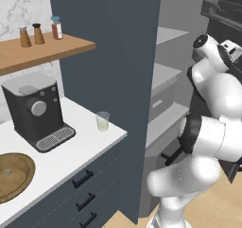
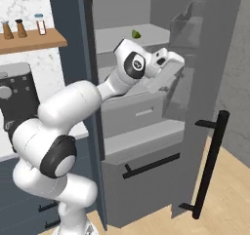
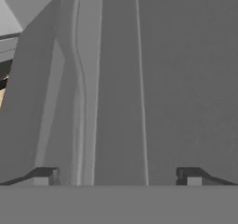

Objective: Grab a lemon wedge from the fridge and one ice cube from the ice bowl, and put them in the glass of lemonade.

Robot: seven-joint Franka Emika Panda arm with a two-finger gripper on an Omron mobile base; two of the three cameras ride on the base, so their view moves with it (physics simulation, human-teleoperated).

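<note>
A white desk [image 1: 71,149] carries the ice bowl [image 1: 12,175] nearest, then the glass of lemonade [image 1: 102,120]. Beyond, the pincer [image 3: 117,176] is held wide and empty inside the open fridge [image 2: 146,146]. The lemon wedge [image 2: 136,34] lies higher on the shelf; it could be knocked backward by a rushed reach.

ice bowl [image 1: 14,175]: cut off by the left picture edge, at the tabletop's front left
green thing on fridge shelf [image 2: 136,34]: too small to identify
end effector [image 2: 168,78]: fingertips hidden behind the hand

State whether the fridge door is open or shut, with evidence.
Open: the fridge door stands swung aside, exposing pale shelves inside.
</note>
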